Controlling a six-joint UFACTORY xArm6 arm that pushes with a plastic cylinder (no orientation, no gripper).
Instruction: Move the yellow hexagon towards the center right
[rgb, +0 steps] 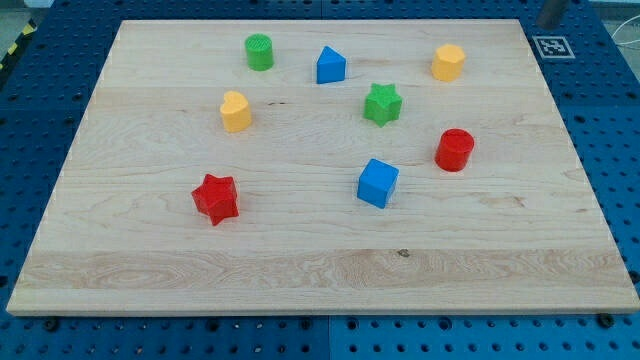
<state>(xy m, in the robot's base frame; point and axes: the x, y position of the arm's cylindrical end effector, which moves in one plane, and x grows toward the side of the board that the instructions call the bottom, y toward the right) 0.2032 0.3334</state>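
The yellow hexagon (448, 62) sits near the board's top right. A red cylinder (454, 150) lies below it, at the centre right. A green star (382, 104) is to the hexagon's lower left. A grey rod end, which looks like my tip (548, 22), shows at the view's top right edge, beyond the board's corner. It is well to the right of the hexagon and a little above it, touching no block.
A blue house-shaped block (331, 66) and a green cylinder (259, 52) sit along the top. A yellow heart (235, 112), a red star (215, 198) and a blue cube (378, 183) lie lower. A black-and-white tag (553, 46) marks the wooden board's (320, 270) top right corner.
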